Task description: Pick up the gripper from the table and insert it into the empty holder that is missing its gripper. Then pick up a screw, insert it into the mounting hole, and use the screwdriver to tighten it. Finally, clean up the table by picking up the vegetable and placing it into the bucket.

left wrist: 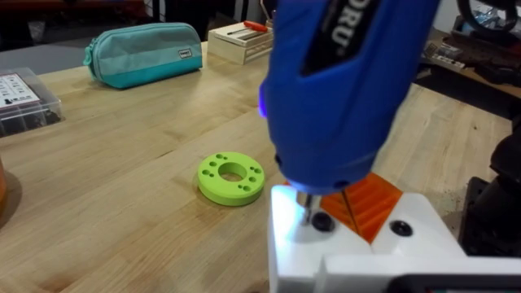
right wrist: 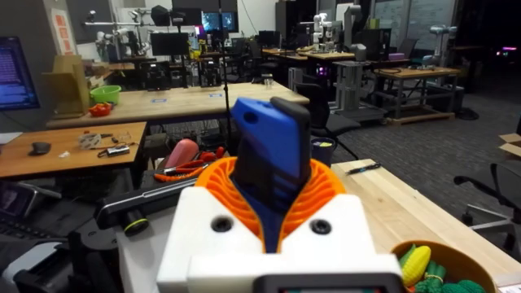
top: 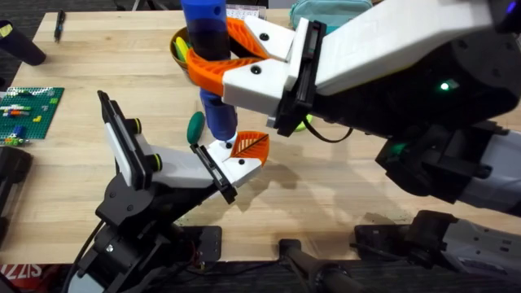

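Observation:
The blue screwdriver (top: pixel 207 49) stands upright, with my right gripper (top: pixel 213 65) shut on it between big orange jaws. Its tip presses down on the white holder (top: pixel 232 165) at the end of my left arm. The small orange gripper (top: pixel 250 145) sits in that holder, right beside the tip. In the left wrist view the screwdriver (left wrist: pixel 342 81) meets the holder (left wrist: pixel 358 252) at a dark screw hole, next to the orange gripper (left wrist: pixel 366 203). A dark green vegetable (top: pixel 195 126) lies on the table (top: pixel 98 57) beside the screwdriver. The bucket (top: pixel 179 45) stands behind it, holding other vegetables.
A green ring (left wrist: pixel 232 177) lies on the wood near the holder. A teal pouch (left wrist: pixel 142 53) and a small box lie farther off. A green brick plate (top: pixel 28 110) sits at the left edge, a black pen (top: pixel 59 24) at the far left.

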Robot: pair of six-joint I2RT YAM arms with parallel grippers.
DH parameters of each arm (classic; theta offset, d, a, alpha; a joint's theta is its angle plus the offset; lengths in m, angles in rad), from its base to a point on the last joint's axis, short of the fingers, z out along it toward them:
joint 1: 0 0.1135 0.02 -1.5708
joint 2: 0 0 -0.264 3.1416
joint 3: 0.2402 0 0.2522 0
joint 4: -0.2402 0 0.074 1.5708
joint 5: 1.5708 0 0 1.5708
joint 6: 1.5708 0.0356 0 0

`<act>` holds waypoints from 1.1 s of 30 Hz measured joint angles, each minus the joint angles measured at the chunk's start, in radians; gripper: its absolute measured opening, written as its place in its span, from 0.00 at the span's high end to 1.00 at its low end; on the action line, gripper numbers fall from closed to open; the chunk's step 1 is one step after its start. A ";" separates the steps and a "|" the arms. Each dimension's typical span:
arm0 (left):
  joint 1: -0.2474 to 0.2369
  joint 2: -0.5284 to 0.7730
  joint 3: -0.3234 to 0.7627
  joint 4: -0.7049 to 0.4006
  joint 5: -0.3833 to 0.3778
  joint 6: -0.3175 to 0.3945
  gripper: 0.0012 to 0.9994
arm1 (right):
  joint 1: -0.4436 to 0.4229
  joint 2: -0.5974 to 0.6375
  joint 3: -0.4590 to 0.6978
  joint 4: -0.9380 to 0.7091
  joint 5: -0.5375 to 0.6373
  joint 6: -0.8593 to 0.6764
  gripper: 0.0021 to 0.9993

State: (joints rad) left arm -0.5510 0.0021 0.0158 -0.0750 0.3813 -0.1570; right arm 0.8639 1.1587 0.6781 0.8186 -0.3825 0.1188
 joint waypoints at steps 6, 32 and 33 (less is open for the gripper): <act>0.000 0.000 0.000 -0.001 -0.001 -0.009 0.99 | -0.003 0.000 0.000 -0.005 0.009 0.000 0.94; 0.000 0.000 0.000 0.000 -0.005 -0.008 0.99 | -0.003 0.008 -0.012 0.113 0.010 0.040 0.94; 0.000 0.000 0.000 0.000 -0.005 -0.008 0.99 | -0.003 0.008 -0.012 0.112 0.010 0.049 0.94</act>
State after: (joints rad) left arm -0.5510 0.0017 0.0158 -0.0750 0.3763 -0.1651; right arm 0.8612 1.1671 0.6660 0.9302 -0.3728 0.1683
